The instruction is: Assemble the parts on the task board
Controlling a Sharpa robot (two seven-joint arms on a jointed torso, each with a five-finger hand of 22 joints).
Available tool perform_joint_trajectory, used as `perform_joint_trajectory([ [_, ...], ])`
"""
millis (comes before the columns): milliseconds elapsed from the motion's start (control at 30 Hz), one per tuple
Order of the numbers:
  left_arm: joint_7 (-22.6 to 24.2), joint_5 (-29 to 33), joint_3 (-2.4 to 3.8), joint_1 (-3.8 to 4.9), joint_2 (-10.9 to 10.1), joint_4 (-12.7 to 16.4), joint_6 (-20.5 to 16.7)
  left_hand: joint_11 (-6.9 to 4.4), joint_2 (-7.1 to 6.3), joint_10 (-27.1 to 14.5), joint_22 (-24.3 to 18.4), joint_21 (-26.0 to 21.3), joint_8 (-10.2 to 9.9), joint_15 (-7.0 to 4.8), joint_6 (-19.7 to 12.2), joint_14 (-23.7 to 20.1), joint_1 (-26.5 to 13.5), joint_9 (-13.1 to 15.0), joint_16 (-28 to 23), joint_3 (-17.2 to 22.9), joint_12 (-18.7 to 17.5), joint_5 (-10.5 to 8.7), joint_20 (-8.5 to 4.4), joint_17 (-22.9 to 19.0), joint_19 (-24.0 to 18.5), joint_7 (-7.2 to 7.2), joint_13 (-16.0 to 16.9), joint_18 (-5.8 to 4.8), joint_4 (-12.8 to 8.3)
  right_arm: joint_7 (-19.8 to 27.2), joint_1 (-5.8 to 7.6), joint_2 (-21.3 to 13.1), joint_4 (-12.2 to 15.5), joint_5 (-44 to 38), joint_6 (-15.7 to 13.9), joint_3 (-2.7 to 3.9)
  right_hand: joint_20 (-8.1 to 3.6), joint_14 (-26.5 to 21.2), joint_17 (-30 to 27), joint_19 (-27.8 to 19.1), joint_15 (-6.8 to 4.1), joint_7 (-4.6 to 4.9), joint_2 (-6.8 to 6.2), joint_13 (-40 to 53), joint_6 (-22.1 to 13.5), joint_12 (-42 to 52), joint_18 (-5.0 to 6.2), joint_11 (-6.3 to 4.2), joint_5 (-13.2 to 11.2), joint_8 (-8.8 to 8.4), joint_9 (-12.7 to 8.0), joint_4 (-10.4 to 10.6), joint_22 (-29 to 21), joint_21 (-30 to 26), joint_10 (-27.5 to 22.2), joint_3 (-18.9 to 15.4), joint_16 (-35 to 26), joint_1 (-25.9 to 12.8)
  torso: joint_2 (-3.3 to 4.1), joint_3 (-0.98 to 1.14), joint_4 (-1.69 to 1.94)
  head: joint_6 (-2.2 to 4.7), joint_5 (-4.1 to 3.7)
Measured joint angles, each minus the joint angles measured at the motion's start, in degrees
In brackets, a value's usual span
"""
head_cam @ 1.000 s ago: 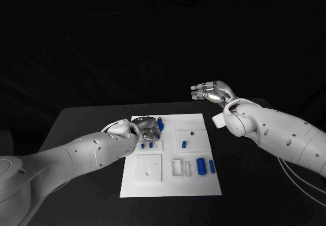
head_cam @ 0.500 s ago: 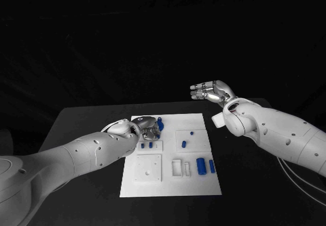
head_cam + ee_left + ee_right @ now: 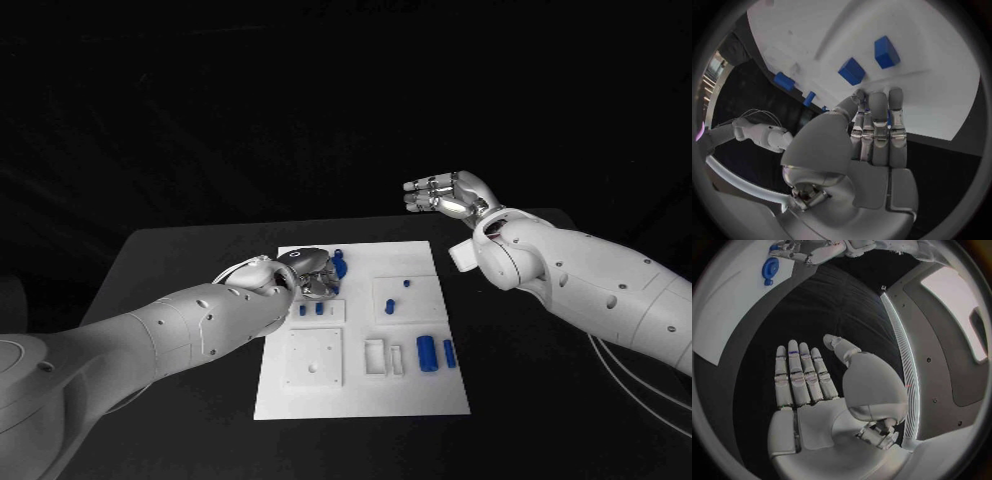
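Note:
The white task board [image 3: 418, 395] lies in the middle of the table. My left hand [image 3: 307, 273] is down on its far left part, fingers straight and together, thumb closed against them. It pinches an upright blue part [image 3: 339, 262], which shows as a blue sliver [image 3: 887, 118] between the fingers [image 3: 878, 125]. Two small blue parts [image 3: 312, 309] stand just in front of that hand, seen as blocks [image 3: 852, 71] in the left wrist view. My right hand [image 3: 451, 193] is raised beyond the board's far right corner, its fingers [image 3: 798, 372] straight, thumb apart, holding nothing.
Two more small blue parts [image 3: 408, 284] [image 3: 392, 306] sit on the board's right half. Two larger blue parts [image 3: 428, 351] [image 3: 449, 352] lie beside white slots [image 3: 376, 356] near the front. A square white plate [image 3: 315, 357] fills the front left. Black table [image 3: 188, 260] surrounds the board.

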Motion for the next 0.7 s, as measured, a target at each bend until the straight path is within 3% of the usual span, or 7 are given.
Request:
perform_joint_trajectory([
  [200, 0.3, 2.7, 0.12, -0.21, -0.6, 0.5, -0.3, 0.0, 0.0, 0.0, 0.0, 0.0, 0.0, 0.0, 0.0, 0.0, 0.0, 0.0, 0.0, 0.0, -0.1, 0.24, 0.0, 0.0, 0.0, 0.0, -0.1, -0.01, 0.0, 0.0, 0.0, -0.2, 0.0, 0.0, 0.1, 0.0, 0.0, 0.0, 0.0, 0.0, 0.0, 0.14, 0.0, 0.0, 0.2, 0.0, 0.0, 0.0, 0.0, 0.0, 0.0, 0.0, 0.0, 0.0, 0.0, 0.0, 0.0, 0.0, -0.01, 0.0, 0.04, -0.05, -0.1],
  [333, 0.6, 5.0, 0.67, -0.59, -1.2, 1.0, -0.2, 0.0, 0.0, 0.0, 0.0, 0.0, 0.0, 0.0, 0.0, 0.0, 0.0, 0.0, 0.0, 0.0, -0.1, 0.24, 0.0, 0.0, 0.0, 0.0, 0.0, 0.03, 0.0, 0.0, 0.0, -0.3, 0.0, 0.0, 0.1, 0.0, 0.0, 0.0, 0.0, 0.0, 0.0, 0.14, 0.0, 0.0, 0.2, 0.0, 0.01, 0.0, 0.0, 0.0, 0.0, 0.0, 0.0, 0.0, 0.0, 0.0, 0.0, 0.0, -0.02, -0.03, 0.15, 0.05, -0.24],
  [700, 0.6, 9.8, 4.05, -0.94, -2.8, 3.1, 0.7, 0.0, -0.25, 0.0, 0.0, 0.0, 0.0, 0.0, 0.0, 0.0, -0.2, 0.0, 0.0, 0.0, -0.1, 0.23, -0.01, 0.0, 0.0, 0.0, 0.0, 0.54, 0.0, 0.0, 0.05, -0.5, -0.2, 0.0, 0.1, 0.0, 0.0, 0.0, 0.0, 0.0, 0.0, 0.14, 0.24, 0.0, 0.2, 0.0, 0.0, 0.0, 0.0, 0.0, 0.0, 0.0, 0.0, 0.0, 0.0, 0.0, 0.0, -0.2, -0.11, -0.14, 0.3, 0.43, -0.07],
])
